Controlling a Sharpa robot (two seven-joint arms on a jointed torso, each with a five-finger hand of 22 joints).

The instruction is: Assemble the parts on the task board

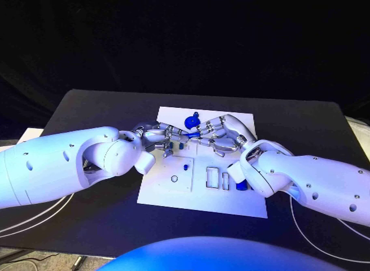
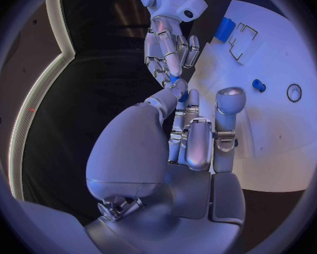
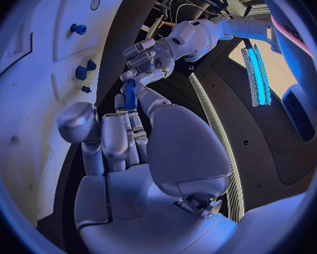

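The white task board (image 1: 173,195) lies in the middle of the black table. Above its far half my two hands meet fingertip to fingertip. A small long blue part (image 1: 183,135) (image 3: 130,93) (image 2: 177,88) is pinched between them: my right hand (image 1: 225,135) (image 3: 123,135) grips one end with thumb and fingers, and the fingertips of my left hand (image 1: 153,136) (image 2: 190,135) close on the other end. A rounded blue part (image 1: 192,121) sits near the board's far edge. Another blue part (image 1: 242,184) (image 2: 224,28) stands by the rectangular slots (image 1: 214,178).
A round hole (image 1: 174,179) (image 2: 294,92) and a small blue peg (image 2: 259,85) mark the board's near left area. Other small blue parts (image 3: 84,70) stand in the board. White cables (image 1: 39,212) trail on the table by both arms.
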